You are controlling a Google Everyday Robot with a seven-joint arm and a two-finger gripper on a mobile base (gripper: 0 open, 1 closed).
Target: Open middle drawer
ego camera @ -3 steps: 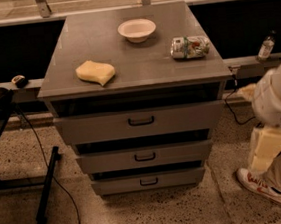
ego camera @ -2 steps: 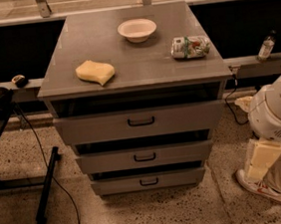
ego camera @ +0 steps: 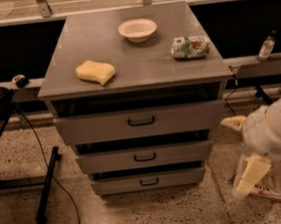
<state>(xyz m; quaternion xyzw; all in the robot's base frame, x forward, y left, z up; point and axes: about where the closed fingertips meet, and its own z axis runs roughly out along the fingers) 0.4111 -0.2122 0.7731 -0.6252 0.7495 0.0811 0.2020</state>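
Cabinet (ego camera: 142,76) stood centre frame, grey, three drawers stacked. Top drawer (ego camera: 181,118) was the widest. The middle drawer (ego camera: 185,153) sat directly under it. The bottom drawer (ego camera: 182,178) was the narrowest, just above the floor (ego camera: 141,214).

Middle drawer: flat grey front, small dark loop handle (ego camera: 145,157) at its centre. The front lay in line with the other two and did not look pulled out. A dark gap showed above it. Nothing touched the handle.

On the cabinet top:
- white bowl (ego camera: 137,29), toward the back, upright
- yellow sponge (ego camera: 95,71), front left
- crumpled bag (ego camera: 190,47), right side, lying flat
All three were well apart from each other.

Arm (ego camera: 274,125): a white bulk at lower right, beside the cabinet's right side and apart from it. The gripper (ego camera: 250,175) hung below it, pale yellow, pointing down toward the floor at about the height of the bottom drawer. It was well to the right of all drawer fronts. It was open. Nothing was seen in its hold.

Surroundings: a bottle (ego camera: 266,46) stood on the ledge (ego camera: 256,67) right of the cabinet. A black stand (ego camera: 47,186) leaned on the floor at left.
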